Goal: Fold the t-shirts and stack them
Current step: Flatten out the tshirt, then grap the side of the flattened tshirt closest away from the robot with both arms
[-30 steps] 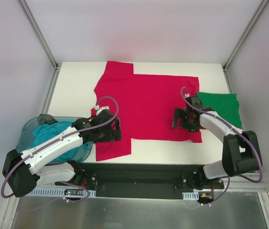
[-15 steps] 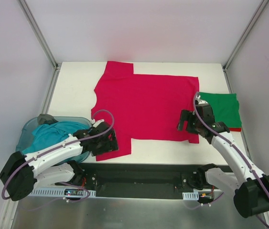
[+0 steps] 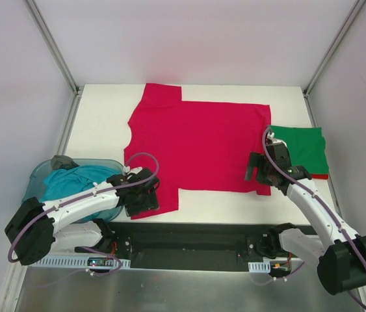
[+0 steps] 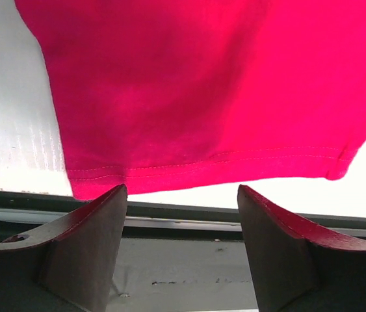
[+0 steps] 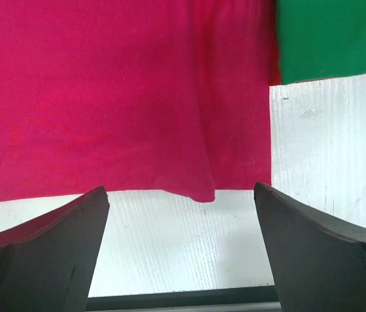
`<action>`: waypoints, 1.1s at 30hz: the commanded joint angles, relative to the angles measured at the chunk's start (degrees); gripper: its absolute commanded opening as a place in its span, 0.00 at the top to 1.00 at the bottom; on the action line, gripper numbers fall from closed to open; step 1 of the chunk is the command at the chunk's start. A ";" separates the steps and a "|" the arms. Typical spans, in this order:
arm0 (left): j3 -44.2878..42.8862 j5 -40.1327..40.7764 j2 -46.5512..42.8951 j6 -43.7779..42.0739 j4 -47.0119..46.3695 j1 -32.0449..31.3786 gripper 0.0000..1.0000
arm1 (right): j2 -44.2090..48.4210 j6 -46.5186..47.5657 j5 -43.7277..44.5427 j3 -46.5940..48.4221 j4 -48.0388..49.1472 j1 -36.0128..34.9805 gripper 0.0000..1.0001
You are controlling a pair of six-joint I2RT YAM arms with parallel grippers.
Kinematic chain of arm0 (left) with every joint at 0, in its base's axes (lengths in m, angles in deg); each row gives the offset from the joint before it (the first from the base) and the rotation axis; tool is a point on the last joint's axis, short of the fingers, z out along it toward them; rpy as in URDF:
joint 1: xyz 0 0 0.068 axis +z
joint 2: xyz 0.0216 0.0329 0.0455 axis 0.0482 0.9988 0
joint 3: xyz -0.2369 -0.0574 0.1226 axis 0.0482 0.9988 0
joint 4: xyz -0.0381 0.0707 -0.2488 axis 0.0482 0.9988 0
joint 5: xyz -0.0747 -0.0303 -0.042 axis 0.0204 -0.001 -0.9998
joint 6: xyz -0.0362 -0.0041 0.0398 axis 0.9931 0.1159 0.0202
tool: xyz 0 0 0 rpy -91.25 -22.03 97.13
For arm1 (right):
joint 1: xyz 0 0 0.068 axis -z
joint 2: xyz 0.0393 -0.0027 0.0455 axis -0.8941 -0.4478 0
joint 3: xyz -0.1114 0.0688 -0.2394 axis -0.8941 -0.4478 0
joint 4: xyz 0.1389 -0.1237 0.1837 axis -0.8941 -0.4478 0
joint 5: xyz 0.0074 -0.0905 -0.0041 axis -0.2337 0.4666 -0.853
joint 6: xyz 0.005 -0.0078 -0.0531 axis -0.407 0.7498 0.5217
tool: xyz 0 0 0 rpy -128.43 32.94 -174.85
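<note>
Jaws: both pairs stand apart with nothing between them, those of the left gripper [image 3: 141, 200] moderately parted and those of the right gripper [image 3: 255, 171] wide. The crimson t-shirt [image 3: 199, 146] lies spread flat on the white table [image 3: 101, 123], sleeves to the left and bottom hem to the right. The left gripper hovers at the near left sleeve; in the left wrist view the stitched sleeve hem lies just beyond the fingers [image 4: 85, 227]. The right gripper hovers at the shirt's near right corner, which shows between its fingers [image 5: 52, 247] in the right wrist view. The folded green t-shirt [image 3: 300, 148] lies just right of that corner, a red edge showing beneath it. The teal t-shirt [image 3: 72, 185] sits bunched in the blue tub [image 3: 38, 177] at the near left.
</note>
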 commanded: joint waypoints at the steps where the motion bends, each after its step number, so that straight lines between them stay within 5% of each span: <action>1: -2.69 0.68 2.32 1.30 3.65 -0.73 0.34 | -0.36 -0.77 1.90 -0.37 -0.18 0.19 0.04; 15: -4.36 7.53 11.02 4.55 5.15 -0.90 0.43 | -1.15 -0.60 1.90 -1.16 -0.01 0.45 0.04; 22: -4.98 9.64 12.52 5.78 5.06 -0.90 0.63 | -0.89 -0.77 2.43 -1.25 -0.01 0.54 0.04; 24: -5.15 10.26 12.08 5.61 5.15 -0.90 0.75 | -0.54 -0.95 2.78 -1.43 -0.27 0.71 0.04; 26: -5.42 11.40 10.86 4.99 5.24 -0.90 1.00 | -0.19 -1.47 3.13 -1.69 -0.53 0.98 0.04; 33: -6.47 18.61 3.39 2.27 6.29 0.76 1.00 | 3.15 -6.30 5.94 -2.74 -4.91 2.47 0.04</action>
